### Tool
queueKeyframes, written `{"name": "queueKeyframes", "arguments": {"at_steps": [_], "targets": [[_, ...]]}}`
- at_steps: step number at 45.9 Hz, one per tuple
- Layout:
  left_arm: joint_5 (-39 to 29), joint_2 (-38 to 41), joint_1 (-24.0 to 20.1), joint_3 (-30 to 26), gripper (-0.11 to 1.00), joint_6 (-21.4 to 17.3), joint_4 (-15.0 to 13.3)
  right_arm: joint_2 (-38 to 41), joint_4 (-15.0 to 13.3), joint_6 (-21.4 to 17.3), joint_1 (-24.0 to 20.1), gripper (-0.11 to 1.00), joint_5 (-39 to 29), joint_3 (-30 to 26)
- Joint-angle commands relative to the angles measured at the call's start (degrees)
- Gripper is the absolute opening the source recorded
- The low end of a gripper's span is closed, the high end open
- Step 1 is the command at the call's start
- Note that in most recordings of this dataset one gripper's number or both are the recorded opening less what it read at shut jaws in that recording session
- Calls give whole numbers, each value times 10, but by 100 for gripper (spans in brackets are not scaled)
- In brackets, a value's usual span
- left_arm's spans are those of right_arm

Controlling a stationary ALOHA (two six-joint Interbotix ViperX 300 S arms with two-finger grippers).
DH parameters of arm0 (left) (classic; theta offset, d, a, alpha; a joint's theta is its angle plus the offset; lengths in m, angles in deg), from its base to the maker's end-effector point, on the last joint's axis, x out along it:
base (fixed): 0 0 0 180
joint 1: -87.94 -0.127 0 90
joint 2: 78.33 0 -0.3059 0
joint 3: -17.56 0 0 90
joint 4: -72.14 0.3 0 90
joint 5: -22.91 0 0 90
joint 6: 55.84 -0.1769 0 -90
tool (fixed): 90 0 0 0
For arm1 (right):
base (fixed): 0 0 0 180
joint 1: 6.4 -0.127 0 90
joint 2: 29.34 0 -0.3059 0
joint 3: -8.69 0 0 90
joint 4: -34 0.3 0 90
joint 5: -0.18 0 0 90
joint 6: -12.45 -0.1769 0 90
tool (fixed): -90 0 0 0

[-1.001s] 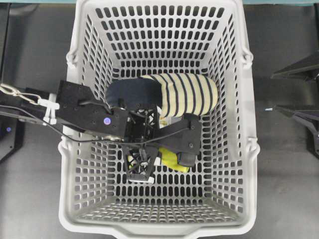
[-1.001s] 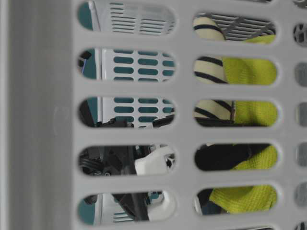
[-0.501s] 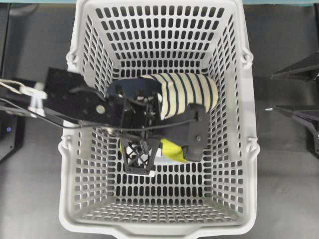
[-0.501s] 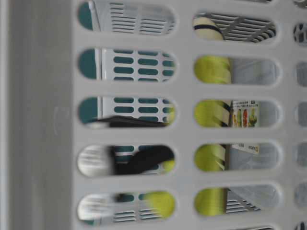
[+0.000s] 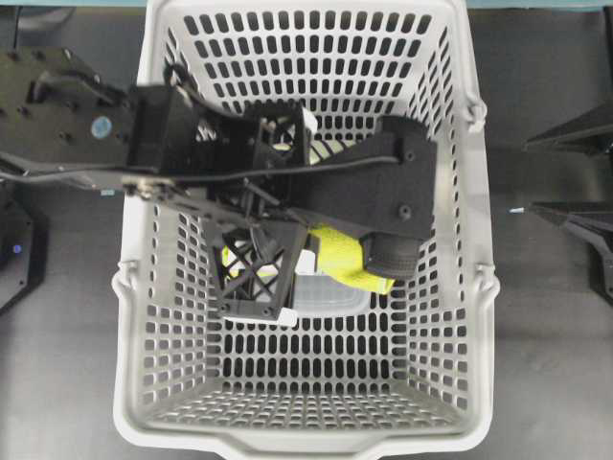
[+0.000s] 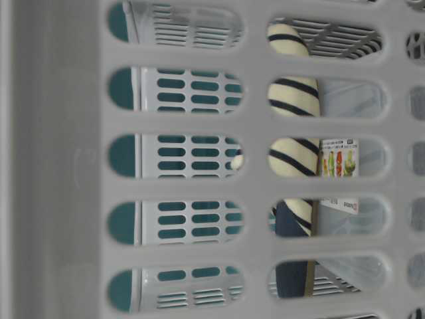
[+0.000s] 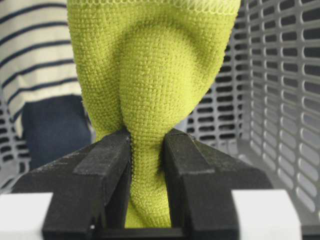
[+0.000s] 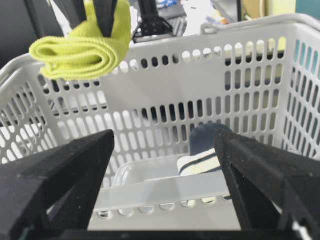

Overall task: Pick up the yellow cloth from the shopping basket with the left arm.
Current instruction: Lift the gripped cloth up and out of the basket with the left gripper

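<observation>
The yellow cloth (image 7: 155, 75) hangs bunched between the black jaws of my left gripper (image 7: 147, 145), which is shut on it. From overhead the cloth (image 5: 345, 261) dangles under the left gripper (image 5: 318, 276), high above the floor of the grey shopping basket (image 5: 139, 316). The right wrist view shows the folded cloth (image 8: 82, 47) held above the basket's far rim (image 8: 165, 50). My right gripper (image 8: 165, 150) stands open outside the basket with nothing between its fingers. The table-level view does not show the cloth.
A cream-and-navy striped slipper (image 6: 292, 100) lies in the basket, mostly hidden under the left arm from overhead. A clear plastic container (image 5: 330, 295) with a printed label (image 6: 335, 159) sits beside it. The right gripper's open fingers show right of the basket.
The left gripper has risen from the basket floor with the yellow cloth pinched in it. The cloth has left the table-level view, and more of the slipper now shows there.
</observation>
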Motion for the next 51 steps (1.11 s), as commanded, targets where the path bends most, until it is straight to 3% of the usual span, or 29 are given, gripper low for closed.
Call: {"name": "queueKeyframes", "arguments": {"at_steps": [1, 51], "targets": [[-21, 1, -4, -34, 18, -1, 2, 3, 2, -1, 2, 77, 3, -7], [-28, 5, -27, -36, 18, -1, 2, -6, 2, 0, 2, 77, 3, -4]]}}
